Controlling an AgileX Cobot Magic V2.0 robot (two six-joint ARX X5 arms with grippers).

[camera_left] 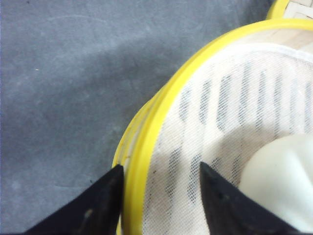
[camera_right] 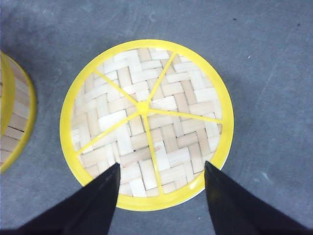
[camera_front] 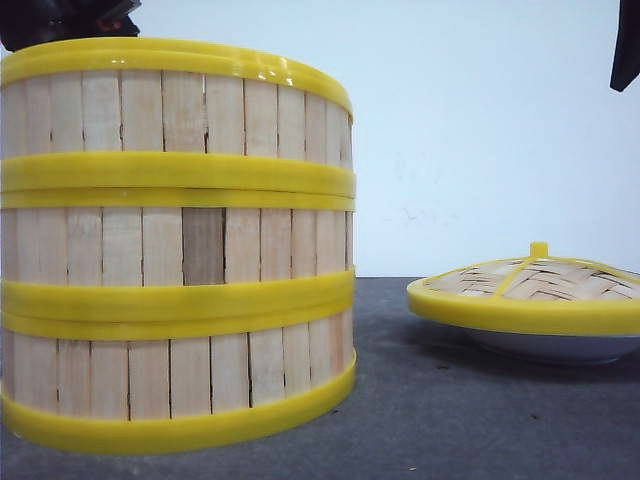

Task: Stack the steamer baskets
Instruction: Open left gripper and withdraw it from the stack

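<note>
Black fingers of the left gripper (camera_left: 159,193) stand apart, straddling the yellow rim of the top steamer basket (camera_left: 230,122), lined with white cloth under a pale bun (camera_left: 281,181). Three steamer baskets (camera_front: 175,245) stand stacked on the grey table (camera_front: 450,410). Beside them, the right gripper (camera_right: 161,191) hangs open over the woven lid (camera_right: 146,122), holding nothing; the lid sits on a white plate (camera_front: 555,347).

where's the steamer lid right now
In the front view the woven steamer lid sits on a white plate at the right, apart from the stack of steamer baskets on the left.
</note>
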